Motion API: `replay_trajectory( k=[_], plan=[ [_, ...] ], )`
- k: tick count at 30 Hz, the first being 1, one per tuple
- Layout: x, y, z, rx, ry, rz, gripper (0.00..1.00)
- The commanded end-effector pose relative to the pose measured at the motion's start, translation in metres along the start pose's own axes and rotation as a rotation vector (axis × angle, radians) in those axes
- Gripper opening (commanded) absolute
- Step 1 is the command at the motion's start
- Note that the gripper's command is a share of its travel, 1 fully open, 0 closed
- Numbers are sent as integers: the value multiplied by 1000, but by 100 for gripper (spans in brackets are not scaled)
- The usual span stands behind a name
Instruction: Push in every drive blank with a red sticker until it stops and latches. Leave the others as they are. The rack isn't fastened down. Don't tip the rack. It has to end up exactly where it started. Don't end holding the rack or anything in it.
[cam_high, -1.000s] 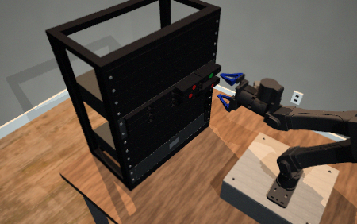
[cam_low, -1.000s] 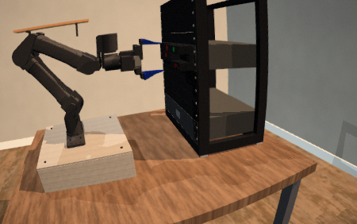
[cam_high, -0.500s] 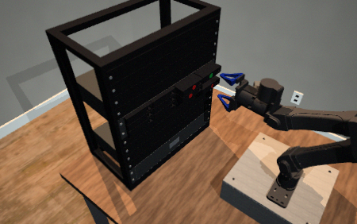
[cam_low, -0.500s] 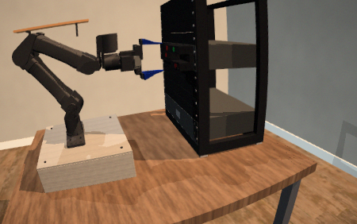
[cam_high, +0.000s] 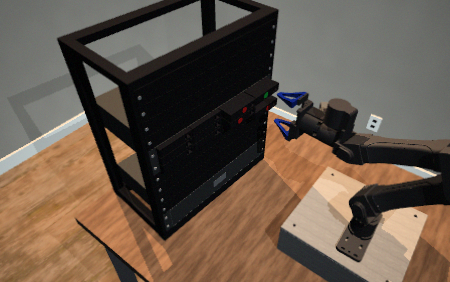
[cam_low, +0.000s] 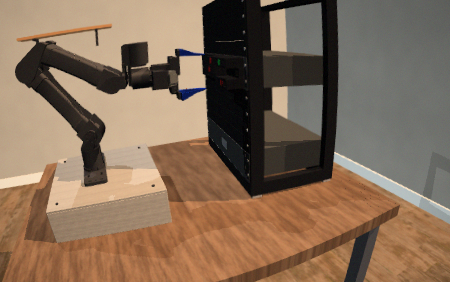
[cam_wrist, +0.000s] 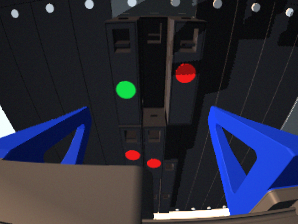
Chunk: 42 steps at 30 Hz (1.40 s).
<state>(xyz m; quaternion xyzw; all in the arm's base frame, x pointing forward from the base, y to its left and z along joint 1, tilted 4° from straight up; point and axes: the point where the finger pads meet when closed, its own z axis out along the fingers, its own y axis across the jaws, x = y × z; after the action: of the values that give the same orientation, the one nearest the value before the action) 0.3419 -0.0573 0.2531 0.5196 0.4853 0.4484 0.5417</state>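
Note:
The black rack (cam_high: 175, 110) stands on the wooden table; it also shows in the exterior view (cam_low: 265, 95). High on the right of its front face, several drive blanks stick out. One has a green sticker (cam_high: 266, 94) (cam_wrist: 125, 90). Three have red stickers (cam_high: 245, 109) (cam_high: 240, 120) (cam_high: 268, 107); in the wrist view they show as one large red dot (cam_wrist: 185, 72) and two small ones (cam_wrist: 132, 155) (cam_wrist: 153, 163). My gripper (cam_high: 287, 112) (cam_low: 200, 71) (cam_wrist: 149, 113) is open and empty. Its blue fingers point at the blanks and straddle them, close to the rack face.
My arm's base is bolted to a pale wooden block (cam_high: 350, 235) to the right of the rack. The table's front edge runs near the rack's front left corner (cam_high: 120, 250). A wall with a socket (cam_high: 374, 121) lies behind the arm.

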Motion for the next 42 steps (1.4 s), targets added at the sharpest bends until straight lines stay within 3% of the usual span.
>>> replay_trajectory(
  k=[1, 12, 13, 42],
  plan=[
    [-2, 3, 0, 1, 0, -12, 100],
    [-2, 3, 0, 1, 0, -12, 100],
    [-2, 3, 0, 1, 0, -12, 0],
    [-2, 3, 0, 1, 0, -12, 0]
  ],
)
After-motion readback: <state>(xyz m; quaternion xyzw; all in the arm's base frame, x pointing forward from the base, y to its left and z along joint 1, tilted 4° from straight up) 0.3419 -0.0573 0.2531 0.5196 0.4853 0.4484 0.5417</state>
